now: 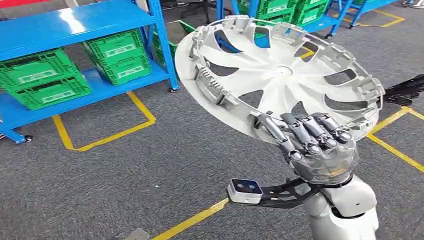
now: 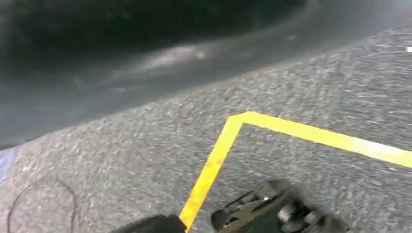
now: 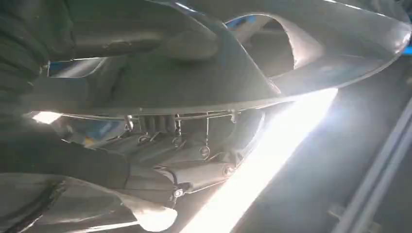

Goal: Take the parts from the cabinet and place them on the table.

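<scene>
right hand (image 1: 320, 145) is gripping only the rim of the tilted wheel cover (image 1: 280, 75); it could be slipping loose. left hand's state i cannot tell.

- We see a white wheel cover (image 1: 280, 75) with curved spoke cut-outs.
- We see green crates (image 1: 120, 56) on blue shelving (image 1: 75, 22).
- We see yellow lines (image 1: 107, 137) crossing speckled grey carpet (image 1: 165, 170).

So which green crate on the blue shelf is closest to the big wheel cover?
The green crate at the right end of the blue shelf, beside its post. The other green crates sit further left, away from the wheel cover in the right hand.
</scene>
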Available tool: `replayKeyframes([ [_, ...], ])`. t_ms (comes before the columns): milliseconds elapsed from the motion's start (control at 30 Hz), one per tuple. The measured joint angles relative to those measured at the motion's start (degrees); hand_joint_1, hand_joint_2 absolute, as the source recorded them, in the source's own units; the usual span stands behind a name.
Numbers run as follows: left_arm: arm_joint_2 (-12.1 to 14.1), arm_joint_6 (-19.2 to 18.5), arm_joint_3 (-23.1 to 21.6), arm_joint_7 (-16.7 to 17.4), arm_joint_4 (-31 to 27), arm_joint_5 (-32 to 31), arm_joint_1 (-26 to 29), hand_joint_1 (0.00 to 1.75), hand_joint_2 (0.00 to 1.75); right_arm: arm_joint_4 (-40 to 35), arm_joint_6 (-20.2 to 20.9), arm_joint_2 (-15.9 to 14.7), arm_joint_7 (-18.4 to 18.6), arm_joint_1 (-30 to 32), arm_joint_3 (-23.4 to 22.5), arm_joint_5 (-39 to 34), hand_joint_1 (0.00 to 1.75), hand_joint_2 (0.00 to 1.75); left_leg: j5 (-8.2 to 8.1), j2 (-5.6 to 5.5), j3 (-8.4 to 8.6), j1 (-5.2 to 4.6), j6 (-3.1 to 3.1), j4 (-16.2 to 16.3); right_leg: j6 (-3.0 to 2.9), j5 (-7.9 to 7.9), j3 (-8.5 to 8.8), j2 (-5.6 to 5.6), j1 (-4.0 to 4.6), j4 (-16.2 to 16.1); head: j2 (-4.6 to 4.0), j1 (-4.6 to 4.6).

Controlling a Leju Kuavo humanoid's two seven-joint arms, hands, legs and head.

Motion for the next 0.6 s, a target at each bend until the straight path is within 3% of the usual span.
replayKeyframes([
  [100, -0.09, -0.02, -0.26, 0.17, 0.0, -0.07, -0.05, 0.0, 0.0, -2.03, 0.0, 0.59, -3.1, -0.62, -1.22, 0.0, 1.75, 1.75, -0.18, 1.22, 0.02, -0.37, -0.17, -1.0, 1.19, 0.66, -1.19, 2.06, -0.72, -0.03, 0.0, -0.11],
  [133, -0.13, -0.02, -0.46, 0.17, 0.0, -0.07, -0.12, 0.0, 0.0, -2.73, 0.0, 0.59, -3.67, -0.73, -1.68, 0.0, 1.75, 1.75, 0.09, 1.86, 0.12, -0.11, 0.2, -1.45, 1.66, 0.84, -1.33, 2.69, -0.54, -0.21, 0.0, -0.04],
  [167, -0.24, -0.02, -0.72, 0.17, 0.0, -0.11, -0.29, 0.0, 0.0, -3.34, 0.0, 0.57, -3.97, -0.74, -2.14, 0.0, 1.75, 1.75, 0.4, 2.89, 0.27, 0.26, 0.59, -1.96, 1.74, 0.28, -2.03, 1.47, -0.54, 0.26, 0.0, -0.14],
  [200, -0.35, 0.0, -0.92, 0.17, 0.0, -0.15, -0.43, 0.0, 0.0, -3.91, 0.0, 0.57, -4.13, -1.22, -2.54, -0.04, 1.75, 1.75, 0.48, 3.49, 0.3, 0.19, 0.84, -2.04, 2.0, -1.39, -2.95, -2.08, -0.09, 2.5, 0.0, 0.57],
  [233, -0.37, -0.02, -1.05, 0.17, 0.0, -0.17, -0.41, 0.0, 0.0, -4.15, 0.0, 0.57, -4.26, -1.61, -2.84, -0.04, 1.75, 1.75, 0.46, 4.29, 0.27, 0.12, 0.93, -2.03, 2.35, -3.58, -4.85, -4.01, -0.17, 6.69, 0.0, 0.81],
  [300, -0.44, -0.02, -1.11, 0.17, 0.0, -0.17, -0.12, 0.0, 0.0, -4.74, 0.0, 0.5, -4.28, -1.69, -3.43, -0.02, 1.75, 1.75, 0.37, 6.13, 0.23, -0.03, 1.05, -2.01, 2.75, -7.3, -9.17, -5.32, -0.36, 15.87, 0.0, 0.77],
  [333, -0.35, -0.02, -1.09, 0.2, 0.0, -0.15, -0.08, 0.0, 0.0, -4.94, 0.0, 0.42, -4.32, -1.69, -3.73, -0.02, 1.75, 1.75, 0.36, 6.89, 0.23, -0.05, 1.06, -2.0, 2.88, -7.52, -10.1, -5.46, -0.4, 17.95, 0.0, 0.74],
  [367, -0.31, -0.02, -1.11, 0.2, 0.0, -0.17, -0.15, 0.0, 0.0, -5.11, 0.0, 0.37, -4.35, -1.73, -4.04, -0.02, 1.75, 1.75, 0.34, 7.67, 0.26, -0.06, 1.03, -2.0, 2.94, -6.43, -9.58, -5.6, -0.4, 17.0, 0.0, 0.74],
  [400, -0.35, -0.02, -1.11, 0.2, 0.0, -0.17, -0.28, 0.0, 0.0, -5.29, 0.0, 0.37, -4.35, -1.74, -4.28, -0.02, 1.75, 1.75, 0.31, 8.29, 0.29, -0.06, 1.01, -1.99, 2.89, -4.31, -7.62, -5.83, -0.4, 13.42, 0.0, 0.76],
  [433, -0.37, -0.02, -1.14, 0.2, 0.0, -0.17, -0.38, 0.0, 0.0, -5.48, 0.02, 0.35, -4.32, -1.74, -4.48, 0.0, 1.75, 1.75, 0.22, 8.87, 0.39, -0.07, 0.88, -1.99, 2.7, -1.75, -4.58, -6.37, -0.38, 7.81, 0.0, 0.77],
  [467, -0.44, -0.02, -1.14, 0.2, 0.0, -0.17, -0.42, 0.0, 0.0, -5.66, 0.02, 0.33, -4.32, -1.82, -4.63, 0.0, 1.75, 1.75, 0.11, 9.41, 0.55, -0.1, 0.7, -1.99, 2.48, 0.34, -1.26, -7.73, -0.26, 1.9, 0.0, 0.76],
  [500, -0.44, -0.02, -1.14, 0.2, 0.0, -0.17, -0.45, 0.0, 0.0, -5.81, 0.02, 0.05, -4.35, -1.85, -4.68, 0.0, 1.75, 1.75, 0.01, 9.82, 0.6, -0.41, 0.48, -1.98, 2.14, -0.77, 0.1, -10.45, 0.38, -0.7, 0.0, 0.74],
  [533, -0.44, -0.02, -1.14, 0.2, 0.0, -0.15, -0.48, 0.0, 0.0, -5.9, 0.02, -0.15, -4.37, -1.85, -4.7, 0.0, 1.75, 1.75, -0.01, 10.15, 0.52, -0.68, 0.19, -1.87, 1.56, -0.2, 0.45, -9.4, 0.36, -0.83, 0.0, 0.57],
  [600, -0.5, -0.02, -1.14, 0.2, 0.0, -0.13, -0.45, 0.0, 0.0, -5.92, 0.02, -0.66, -4.37, -1.75, -4.94, 0.0, 1.75, 1.75, 0.13, 10.98, 0.71, -0.7, -0.25, -1.91, 1.22, -0.13, 0.03, -8.4, 0.46, -0.51, 0.0, 0.59],
])
